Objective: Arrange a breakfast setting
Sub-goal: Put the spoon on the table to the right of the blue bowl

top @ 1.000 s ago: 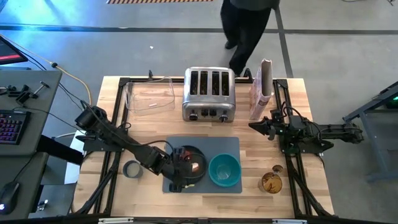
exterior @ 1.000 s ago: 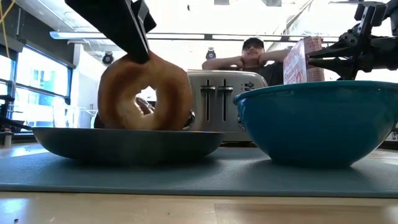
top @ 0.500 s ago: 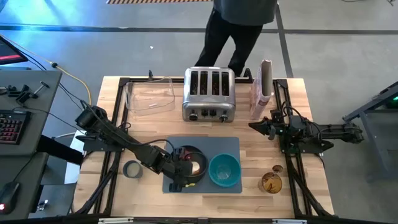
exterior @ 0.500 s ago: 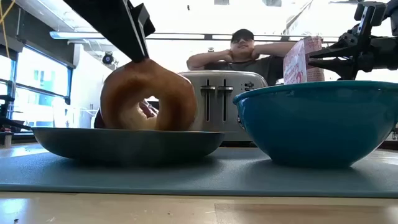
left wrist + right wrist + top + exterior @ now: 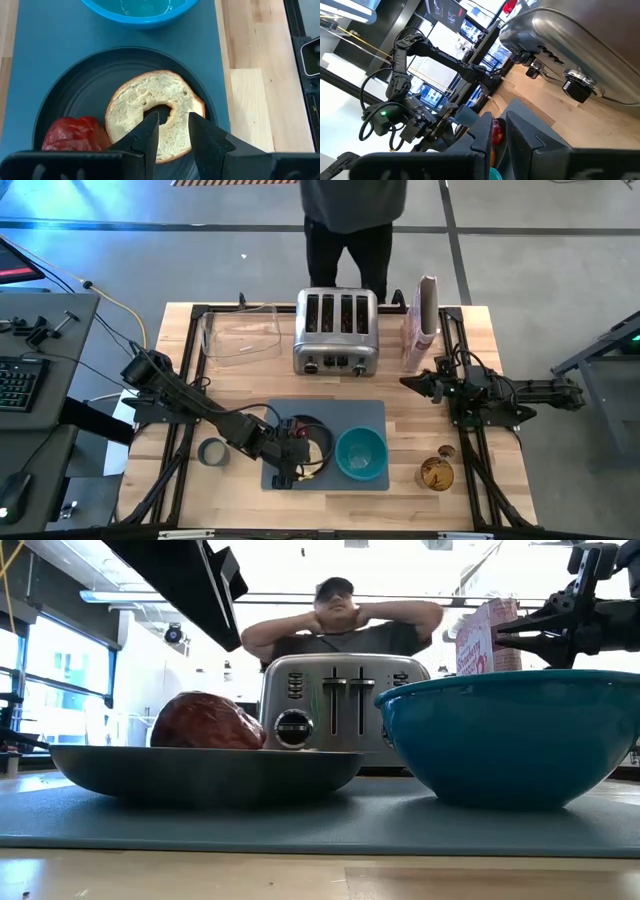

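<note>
The left gripper (image 5: 172, 131) hovers over the dark grey round plate (image 5: 75, 90), fingers slightly apart and empty above the tan bagel-like ring (image 5: 150, 112) lying flat beside the dark-red food lump (image 5: 75, 135). The teal bowl (image 5: 361, 453) sits right of it. The right gripper (image 5: 408, 383), fingers nearly together, waits near the tall pink-and-white cereal bag (image 5: 422, 320).

One plate (image 5: 75, 85), one bagel (image 5: 150, 107), one bowl (image 5: 360, 453), one toaster (image 5: 336, 332).

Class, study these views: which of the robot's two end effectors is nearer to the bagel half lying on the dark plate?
The left. The left end effector hangs just above the bagel half on the plate. The right end effector waits apart, near the cereal bag.
</note>
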Controlling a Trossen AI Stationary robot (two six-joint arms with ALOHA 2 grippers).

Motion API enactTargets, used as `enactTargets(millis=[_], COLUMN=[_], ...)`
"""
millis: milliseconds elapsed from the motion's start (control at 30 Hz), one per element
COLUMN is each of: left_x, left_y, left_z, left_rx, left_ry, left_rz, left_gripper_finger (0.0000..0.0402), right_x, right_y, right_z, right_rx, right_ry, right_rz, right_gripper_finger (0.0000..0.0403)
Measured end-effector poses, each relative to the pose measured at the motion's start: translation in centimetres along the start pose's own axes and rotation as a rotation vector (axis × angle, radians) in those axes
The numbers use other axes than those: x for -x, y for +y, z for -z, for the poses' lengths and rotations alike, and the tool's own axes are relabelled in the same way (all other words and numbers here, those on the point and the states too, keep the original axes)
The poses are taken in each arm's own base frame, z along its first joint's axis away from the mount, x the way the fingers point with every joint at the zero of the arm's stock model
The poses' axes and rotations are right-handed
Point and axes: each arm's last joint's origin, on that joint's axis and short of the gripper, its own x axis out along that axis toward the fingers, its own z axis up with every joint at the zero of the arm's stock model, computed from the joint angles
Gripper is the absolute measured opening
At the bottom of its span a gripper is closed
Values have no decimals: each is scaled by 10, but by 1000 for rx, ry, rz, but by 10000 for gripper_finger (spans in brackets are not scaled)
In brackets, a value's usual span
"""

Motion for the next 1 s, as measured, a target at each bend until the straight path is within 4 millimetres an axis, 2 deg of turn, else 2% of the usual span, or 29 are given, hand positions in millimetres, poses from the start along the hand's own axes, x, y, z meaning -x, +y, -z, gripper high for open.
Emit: enactTargets(millis=[233,567,667,800,1000], left_x=[-1,-2,-3,-4,-1], left_y=[2,11,19,35,58], left_z=[-4,-21,-28,-38,-54], left_rx=[83,182,213,264,341], left_ry=[-33,-176,-227,-279,-395], left_rz=[8,-12,-36,-63,-65], left_gripper_finger=[90,90,90,90,90], right_x=[0,0,0,0,6], right_y=[0,1,1,3,26], right_z=[0,1,1,1,-15], right_rx=[-106,-114,-126,-44,94], right_ry=[1,34,35,73,41], right_rz=[-1,-22,-23,-59,-155], right_gripper_finger=[37,37,37,37,37])
